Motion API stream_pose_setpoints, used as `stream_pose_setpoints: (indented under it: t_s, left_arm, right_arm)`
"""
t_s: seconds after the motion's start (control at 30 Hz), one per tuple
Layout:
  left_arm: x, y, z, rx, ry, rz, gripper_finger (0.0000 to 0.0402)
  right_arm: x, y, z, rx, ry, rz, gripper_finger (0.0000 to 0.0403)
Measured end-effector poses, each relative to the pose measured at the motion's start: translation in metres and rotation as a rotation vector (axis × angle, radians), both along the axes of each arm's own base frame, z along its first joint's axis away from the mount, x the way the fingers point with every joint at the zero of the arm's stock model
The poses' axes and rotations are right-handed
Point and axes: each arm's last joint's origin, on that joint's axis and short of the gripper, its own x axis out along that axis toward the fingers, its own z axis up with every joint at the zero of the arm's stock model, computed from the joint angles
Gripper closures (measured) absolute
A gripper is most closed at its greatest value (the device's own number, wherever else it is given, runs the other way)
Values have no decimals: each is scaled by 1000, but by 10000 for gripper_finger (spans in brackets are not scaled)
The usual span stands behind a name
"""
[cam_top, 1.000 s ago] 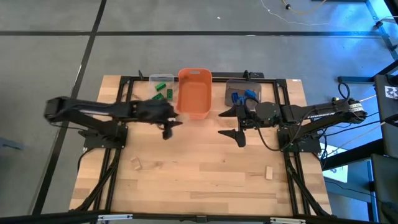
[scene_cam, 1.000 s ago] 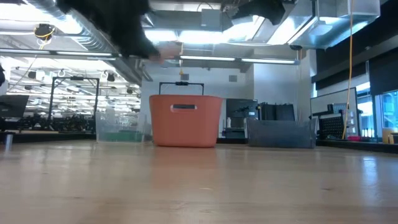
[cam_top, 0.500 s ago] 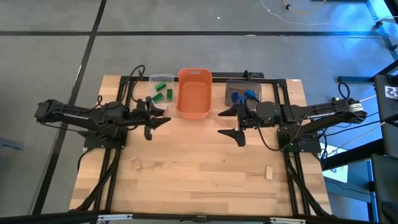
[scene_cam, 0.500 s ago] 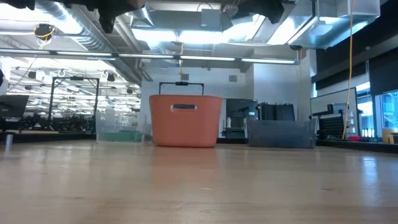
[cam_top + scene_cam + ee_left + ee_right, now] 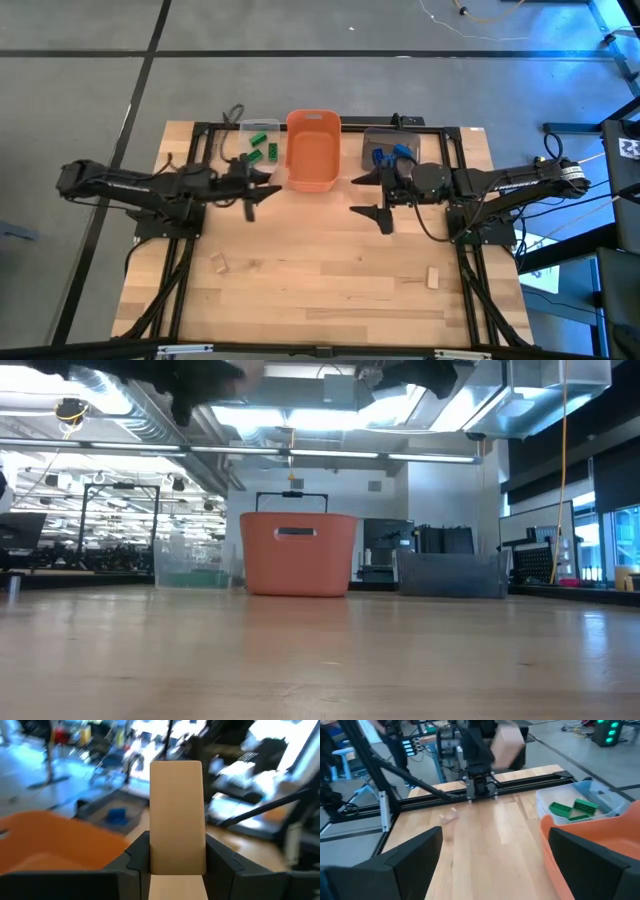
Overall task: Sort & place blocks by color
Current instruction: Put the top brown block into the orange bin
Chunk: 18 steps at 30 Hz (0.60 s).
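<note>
Probably the biggest risk was a drop in the wrong place: the left gripper (image 5: 250, 192) was pinching a tan block (image 5: 176, 815) by its lower part only, so a quick swing could have shaken it loose before it was over the orange bin (image 5: 311, 150). It could also have fallen into the clear bin (image 5: 259, 141) with the green blocks (image 5: 257, 148) right next to it. The left arm reached flat across the tabletop (image 5: 320, 270), with its gripper just beside the orange bin's near left corner. The right gripper (image 5: 382, 199) waited near the grey bin (image 5: 390, 146) with the blue blocks (image 5: 390, 154), fingers spread wide and empty. Two more tan blocks (image 5: 219, 263) lay on the tabletop, well apart
</note>
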Motion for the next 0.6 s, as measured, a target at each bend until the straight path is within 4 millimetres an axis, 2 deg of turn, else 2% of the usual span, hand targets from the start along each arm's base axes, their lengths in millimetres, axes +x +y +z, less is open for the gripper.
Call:
stream_pose_setpoints:
  t_s: [0.13, 0.33, 0.47, 0.6]
  left_arm:
    - [28, 23, 2, 6, 182, 70, 286]
    - [78, 90, -1, -30, 580, 116, 286]
    - [109, 131, -22, -49, 793, 131, 286]
    - [132, 156, -50, -90, 902, 146, 286]
  right_arm:
    - [0, -1, 2, -4, -17, -20, 40]
    - [1, -1, 3, 1, -37, -21, 40]
    - [1, 0, 3, 34, -39, -28, 40]
    - [1, 0, 3, 54, -39, -33, 40]
